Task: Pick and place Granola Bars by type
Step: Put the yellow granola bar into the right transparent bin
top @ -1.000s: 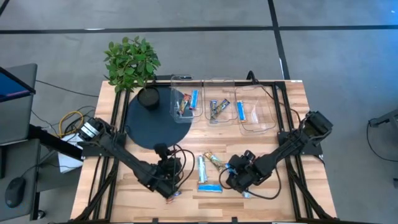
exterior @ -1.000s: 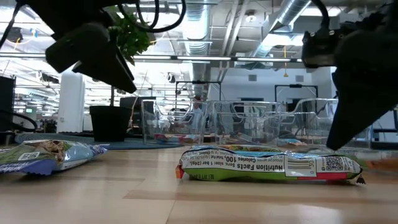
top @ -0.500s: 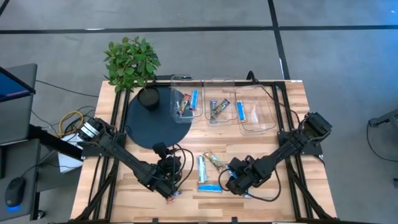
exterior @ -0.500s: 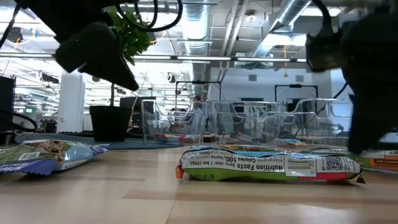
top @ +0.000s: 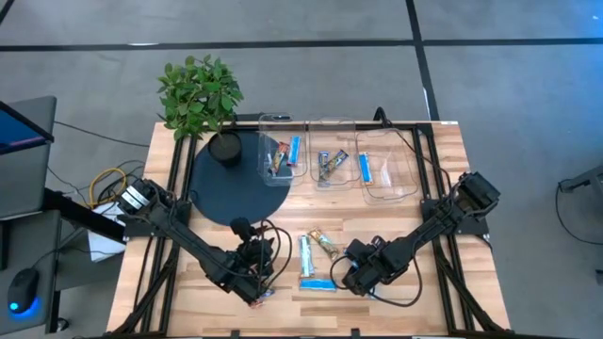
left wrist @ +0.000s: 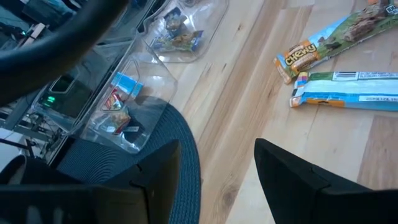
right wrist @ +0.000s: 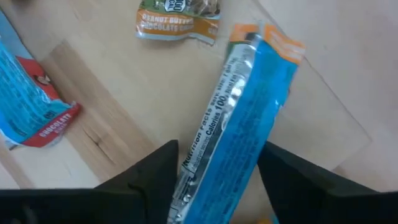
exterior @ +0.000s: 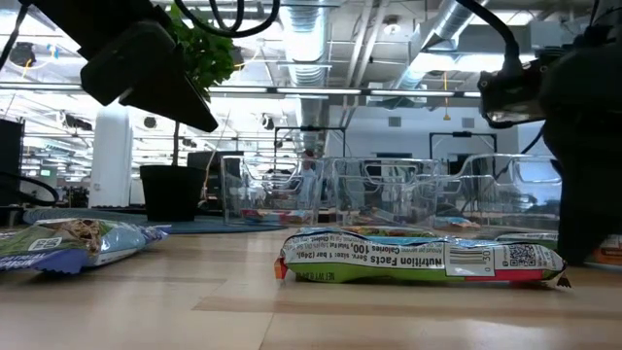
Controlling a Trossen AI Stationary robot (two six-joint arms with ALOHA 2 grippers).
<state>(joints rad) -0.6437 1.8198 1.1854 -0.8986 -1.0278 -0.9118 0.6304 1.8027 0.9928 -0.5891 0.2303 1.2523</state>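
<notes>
My right gripper [top: 350,276] is down near the table's front edge, open. In the right wrist view [right wrist: 221,149] its fingers stand on either side of a bright blue bar with an orange end [right wrist: 249,106], which lies flat on the wood. Whether they touch it, I cannot tell. My left gripper [top: 256,276] hovers open and empty over the front left [left wrist: 217,146]. Between the arms lie two blue bars [top: 306,252] [top: 317,283] and a brown-orange bar [top: 325,244]. More bars rest inside three clear tubs [top: 330,141].
A potted plant [top: 200,94] stands on a round black mat [top: 231,188] at the far left. The tubs line the far side. In the low view a bar [exterior: 418,258] lies in front and another bar [exterior: 68,241] at the left. Cables trail around both arms.
My right gripper has come down to the table and shifted slightly toward the table's front edge, so its fingers now straddle the blue bar with the orange end. The bars have stayed where they were.
</notes>
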